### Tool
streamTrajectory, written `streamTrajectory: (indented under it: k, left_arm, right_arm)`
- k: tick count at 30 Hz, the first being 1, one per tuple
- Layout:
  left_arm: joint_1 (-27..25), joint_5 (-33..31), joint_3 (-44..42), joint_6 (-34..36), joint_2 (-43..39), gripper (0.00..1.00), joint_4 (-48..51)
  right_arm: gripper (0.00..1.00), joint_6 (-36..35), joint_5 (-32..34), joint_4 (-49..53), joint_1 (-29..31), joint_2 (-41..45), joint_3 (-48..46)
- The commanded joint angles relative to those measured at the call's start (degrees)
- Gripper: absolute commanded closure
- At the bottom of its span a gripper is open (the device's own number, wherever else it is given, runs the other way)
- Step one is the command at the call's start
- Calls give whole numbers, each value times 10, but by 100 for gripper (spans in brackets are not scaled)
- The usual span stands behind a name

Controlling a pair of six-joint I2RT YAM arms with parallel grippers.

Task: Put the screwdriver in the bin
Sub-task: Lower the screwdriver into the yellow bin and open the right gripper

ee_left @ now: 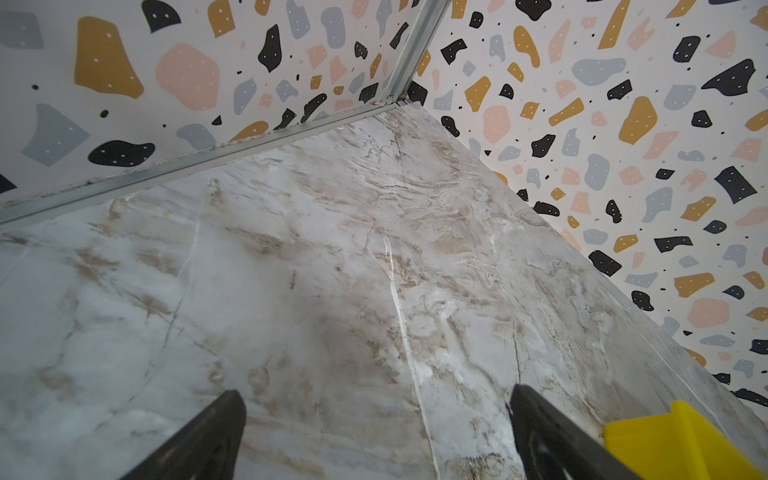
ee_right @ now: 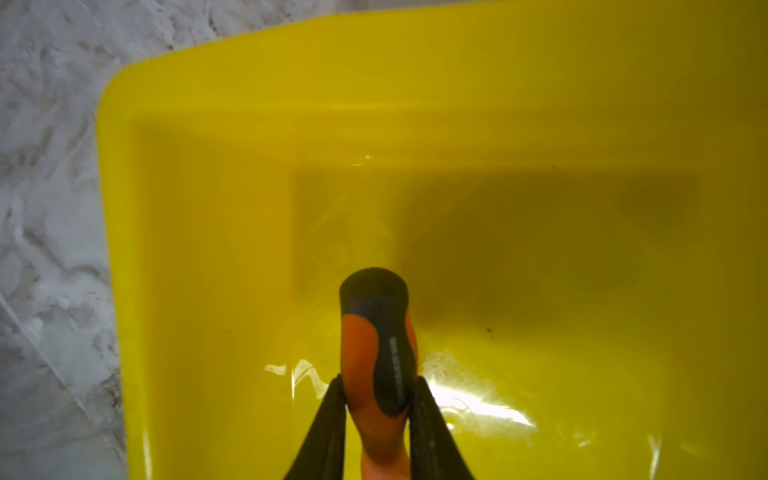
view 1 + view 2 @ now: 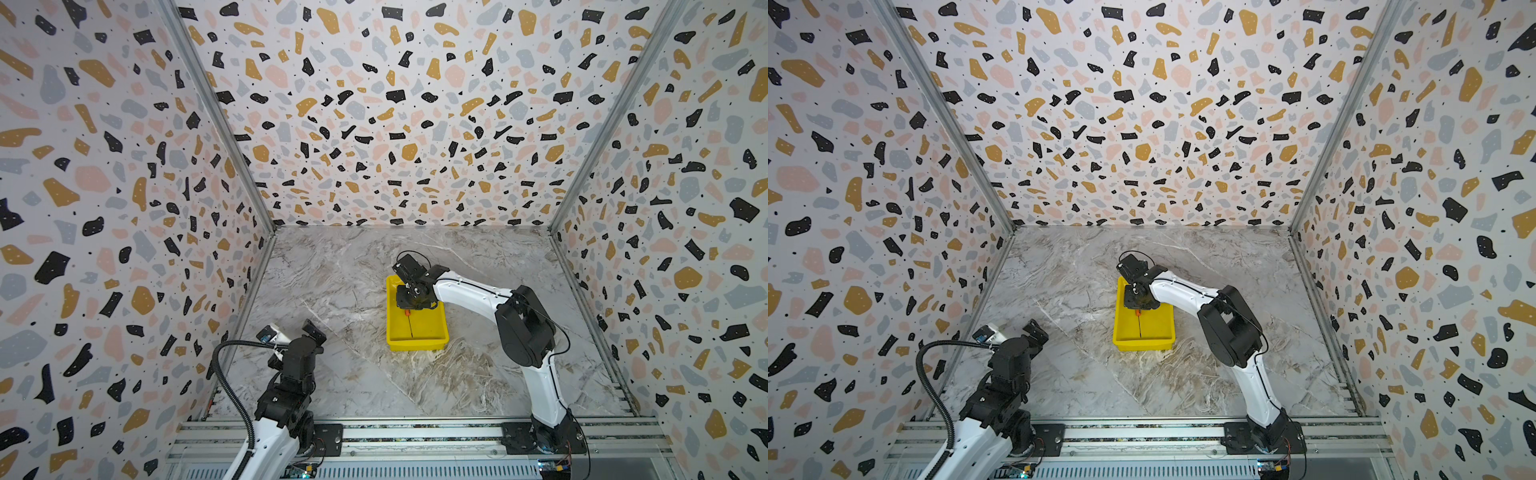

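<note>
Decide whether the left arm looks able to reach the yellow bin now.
Probably yes: bare table separates the left claw and the bin, though the right claw, holding the screwdriver, crowds its far end.

Reaches forward and down with right arm (image 3: 465, 293), right gripper (image 2: 379, 380) clamped tight; holds left arm (image 3: 291, 374) folded back, left gripper (image 1: 374, 390) spread wide.

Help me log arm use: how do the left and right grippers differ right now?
The left gripper is open and empty; the right gripper is shut on the screwdriver, by its handle. The left gripper is over bare table, beside the bin; the right gripper is over the bin's inside. Both have black fingers.
</note>
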State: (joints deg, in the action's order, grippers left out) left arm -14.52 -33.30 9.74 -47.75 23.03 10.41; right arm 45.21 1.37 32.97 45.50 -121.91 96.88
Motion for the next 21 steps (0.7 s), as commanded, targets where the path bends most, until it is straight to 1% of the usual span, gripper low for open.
streamTrajectory:
  k: [1, 13, 16, 17, 18, 19, 21]
  left_arm:
    - [0, 0, -6, 3, -7, 0, -15]
    - [0, 1, -7, 3, -9, 0, -15]
    - [0, 1, -7, 3, -11, 0, -15]
    - [1, 1, -7, 3, -11, 0, -14]
    - [0, 1, -7, 2, -12, 0, -15]
    - [1, 0, -9, 3, -12, 0, -17]
    - [0, 2, -9, 3, -12, 0, -18]
  right_arm:
    - [86, 26, -25, 4, 2, -6, 35]
    - [83, 42, -47, -12, 2, -2, 31]
    - [83, 41, -43, -11, 0, -1, 31]
    - [81, 41, -43, -12, -1, 2, 29]
    - [68, 38, -47, -15, -3, 6, 25]
    - [59, 33, -55, -21, -5, 12, 20]
    - [51, 25, -62, -34, -6, 28, 6]
